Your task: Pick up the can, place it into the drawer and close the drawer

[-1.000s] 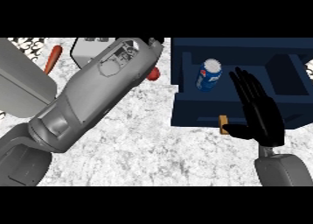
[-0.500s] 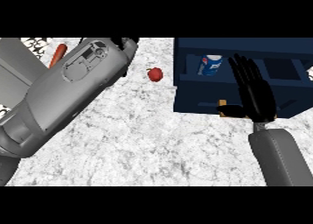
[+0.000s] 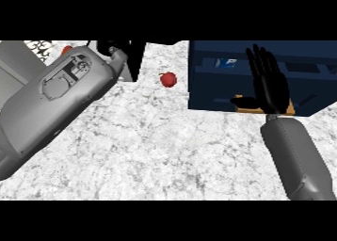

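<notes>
Your right hand is flat against the dark blue drawer at the far right corner of the surface, fingers straight and held close together, pointing away from you, thumb sticking out to the left at the drawer's near edge. Nothing is held in it. Just under the heel of that hand you can see a bit of orange handle on the drawer's front.

The can sits inside the drawer, toward its far left part; only a sliver of blue and white label peeks out, just left of your fingers. It's touching nothing you control.

A small red object lies on the marbled surface just left of the drawer, well clear of both arms.

Your left forearm fills the left side, running diagonally from the near left corner toward the far edge. The left hand is a dark shape at the far edge, and you can't tell from here whether its fingers are spread or curled. Another red thing shows beside the forearm at the far left, mostly hidden.
</notes>
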Controlling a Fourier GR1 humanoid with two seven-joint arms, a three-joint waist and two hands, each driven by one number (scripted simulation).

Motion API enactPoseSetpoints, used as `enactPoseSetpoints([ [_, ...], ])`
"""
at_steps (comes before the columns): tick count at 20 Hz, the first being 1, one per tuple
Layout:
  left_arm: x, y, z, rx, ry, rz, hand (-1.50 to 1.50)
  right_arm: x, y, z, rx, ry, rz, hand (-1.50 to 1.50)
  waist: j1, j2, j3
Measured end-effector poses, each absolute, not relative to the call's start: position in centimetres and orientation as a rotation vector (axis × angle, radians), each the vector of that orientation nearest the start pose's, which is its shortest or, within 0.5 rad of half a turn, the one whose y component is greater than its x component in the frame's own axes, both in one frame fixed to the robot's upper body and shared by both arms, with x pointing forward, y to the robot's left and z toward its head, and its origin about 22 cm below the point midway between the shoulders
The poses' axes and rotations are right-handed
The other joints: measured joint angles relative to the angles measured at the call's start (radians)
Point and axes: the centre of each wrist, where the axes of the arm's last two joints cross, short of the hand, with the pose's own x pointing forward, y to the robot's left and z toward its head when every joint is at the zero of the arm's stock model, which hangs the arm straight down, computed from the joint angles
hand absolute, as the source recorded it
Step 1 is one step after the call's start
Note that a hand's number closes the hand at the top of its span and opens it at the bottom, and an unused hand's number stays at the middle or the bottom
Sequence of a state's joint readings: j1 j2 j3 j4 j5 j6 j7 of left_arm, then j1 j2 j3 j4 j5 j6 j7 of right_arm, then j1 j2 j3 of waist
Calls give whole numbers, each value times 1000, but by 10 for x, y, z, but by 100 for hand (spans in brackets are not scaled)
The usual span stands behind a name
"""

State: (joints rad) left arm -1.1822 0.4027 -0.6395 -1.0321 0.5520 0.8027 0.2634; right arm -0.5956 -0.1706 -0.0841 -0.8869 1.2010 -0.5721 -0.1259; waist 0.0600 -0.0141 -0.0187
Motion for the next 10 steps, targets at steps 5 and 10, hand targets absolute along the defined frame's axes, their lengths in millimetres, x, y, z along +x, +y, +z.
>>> enactPoseSetpoints([
  [5, 395, 109, 207, 243, -1733, -58, -150, 403, -233, 26, -1382, -1677, 863, -150, 6, 11, 7],
  [10, 385, 124, 195, 240, -1726, -62, -150, 421, -229, 34, -1399, -1668, 842, -150, 16, 21, 12],
])
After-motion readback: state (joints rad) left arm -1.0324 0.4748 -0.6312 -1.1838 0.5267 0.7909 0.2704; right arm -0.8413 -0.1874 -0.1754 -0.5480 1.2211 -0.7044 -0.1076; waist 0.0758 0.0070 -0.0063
